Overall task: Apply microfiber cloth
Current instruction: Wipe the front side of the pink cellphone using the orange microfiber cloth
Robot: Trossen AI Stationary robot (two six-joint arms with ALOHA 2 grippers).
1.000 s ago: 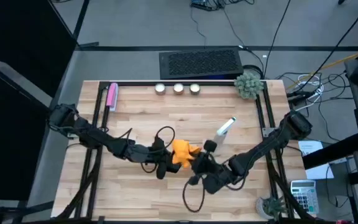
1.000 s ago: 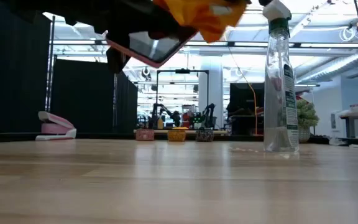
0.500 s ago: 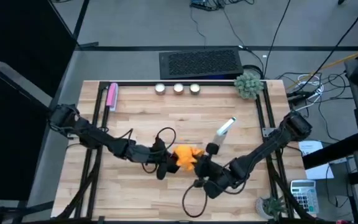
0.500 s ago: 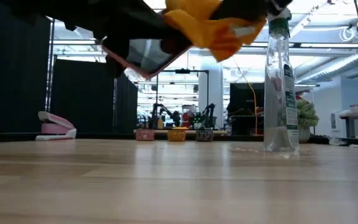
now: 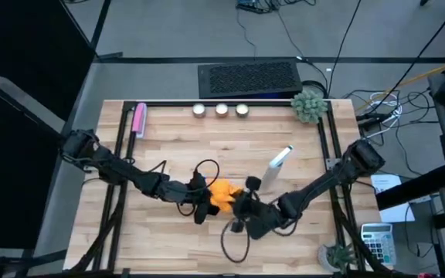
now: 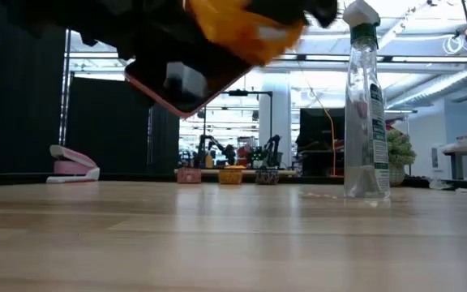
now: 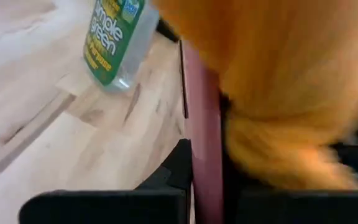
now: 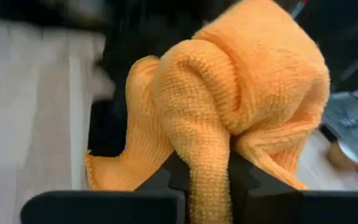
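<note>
My left gripper [image 5: 202, 202] is shut on a black phone in a pink case [image 6: 177, 77], held in the air over the middle of the table. The bright orange microfiber cloth [image 5: 221, 193] is bunched up and lies against the phone's face [image 6: 186, 79]. My right gripper [image 5: 239, 205] is shut on the cloth [image 8: 241, 93] and comes at it from the table's right. In the left wrist view the cloth [image 7: 278, 81] covers most of the phone beyond the pink edge. My left gripper pinches the phone across its thickness at the pink case edge [image 7: 204, 155], between its two fingers. The phone is lifted clear of the table and tilted, one end lower. My right gripper pinches a thick bunched fold of the cloth [image 8: 207, 180], several layers, between its two fingers. The bunch beyond the fingers rests against the phone, clear of the table.
A clear spray bottle [image 5: 279, 161] stands right of the grippers, upright on its base [image 6: 365, 191]. A pink flat thing [image 5: 138, 120] lies far left. Three small cups [image 5: 221, 110] and a little plant [image 5: 309, 104] sit along the far edge. Black cable [image 5: 205, 166] loops near the arms.
My right gripper has moved the cloth over the phone, first toward the table's right, then back toward the left. The cloth stays bunched against the phone. The phone has dipped a little lower in my left gripper.
</note>
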